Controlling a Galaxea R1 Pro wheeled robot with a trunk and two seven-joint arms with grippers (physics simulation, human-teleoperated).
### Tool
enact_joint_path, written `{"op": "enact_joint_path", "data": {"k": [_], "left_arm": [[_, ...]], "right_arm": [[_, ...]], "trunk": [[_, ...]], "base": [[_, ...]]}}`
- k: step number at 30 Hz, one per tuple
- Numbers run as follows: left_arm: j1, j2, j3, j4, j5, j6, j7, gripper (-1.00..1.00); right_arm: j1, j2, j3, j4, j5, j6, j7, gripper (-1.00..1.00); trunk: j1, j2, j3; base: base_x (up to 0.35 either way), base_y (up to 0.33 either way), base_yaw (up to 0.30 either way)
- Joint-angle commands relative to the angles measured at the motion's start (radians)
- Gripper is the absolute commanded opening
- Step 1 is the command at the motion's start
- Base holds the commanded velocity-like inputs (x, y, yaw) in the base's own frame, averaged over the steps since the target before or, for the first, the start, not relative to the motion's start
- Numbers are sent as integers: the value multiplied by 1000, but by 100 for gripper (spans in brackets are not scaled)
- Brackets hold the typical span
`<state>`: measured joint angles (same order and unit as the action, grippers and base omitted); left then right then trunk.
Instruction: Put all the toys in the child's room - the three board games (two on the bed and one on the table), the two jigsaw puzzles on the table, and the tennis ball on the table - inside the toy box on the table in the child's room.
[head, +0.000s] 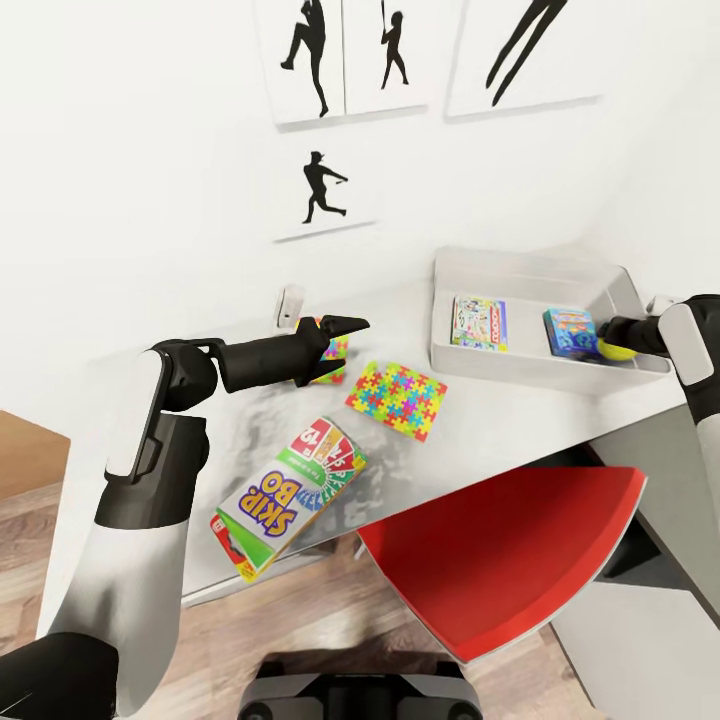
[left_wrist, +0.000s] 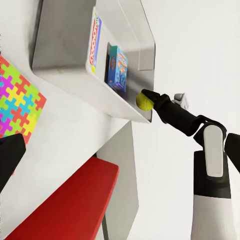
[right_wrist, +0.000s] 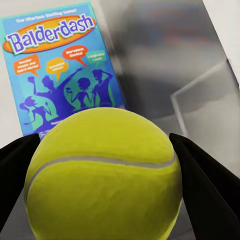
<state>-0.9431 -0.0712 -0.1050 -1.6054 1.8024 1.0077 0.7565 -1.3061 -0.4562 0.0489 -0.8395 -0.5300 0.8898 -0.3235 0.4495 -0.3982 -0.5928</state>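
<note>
The light-grey toy box (head: 520, 262) stands at the back right of the table (head: 500, 420). Inside it lie the Monopoly box (head: 479, 322) and a blue Balderdash box (head: 570, 332). My right gripper (head: 612, 346) is shut on the tennis ball (right_wrist: 105, 165), held at the box's right front corner beside the blue box (right_wrist: 55, 65). My left gripper (head: 345, 335) hangs open and empty above one jigsaw puzzle (head: 336, 352), which it partly hides. The second puzzle (head: 397, 398) lies flat mid-table. The Skip-Bo box (head: 290, 497) rests at the table's front edge, partly overhanging it.
A red chair seat (head: 510, 550) sits under the table's front edge, just ahead of my base. A small white object (head: 290, 305) stands by the wall behind the left gripper. Black silhouette posters (head: 322, 190) hang on the white wall. Wood floor (head: 30, 500) shows at the left.
</note>
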Motion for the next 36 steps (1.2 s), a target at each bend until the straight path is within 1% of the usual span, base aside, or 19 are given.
{"op": "enact_joint_path", "data": {"k": [1, 16, 36], "left_arm": [[-1, 0, 1, -1, 9, 2, 10, 100], [-5, 1, 1, -1, 9, 2, 11, 100], [-14, 0, 1, -1, 9, 2, 11, 100]], "right_arm": [[-1, -1, 5, -1, -11, 2, -10, -100], [-1, -1, 5, -1, -10, 2, -9, -100], [0, -1, 5, -1, -14, 3, -9, -100]], "trunk": [[1, -2, -3], [1, -2, -21], [1, -2, -25]], "base": [[0, 0, 0], [0, 0, 0], [0, 0, 0]]}}
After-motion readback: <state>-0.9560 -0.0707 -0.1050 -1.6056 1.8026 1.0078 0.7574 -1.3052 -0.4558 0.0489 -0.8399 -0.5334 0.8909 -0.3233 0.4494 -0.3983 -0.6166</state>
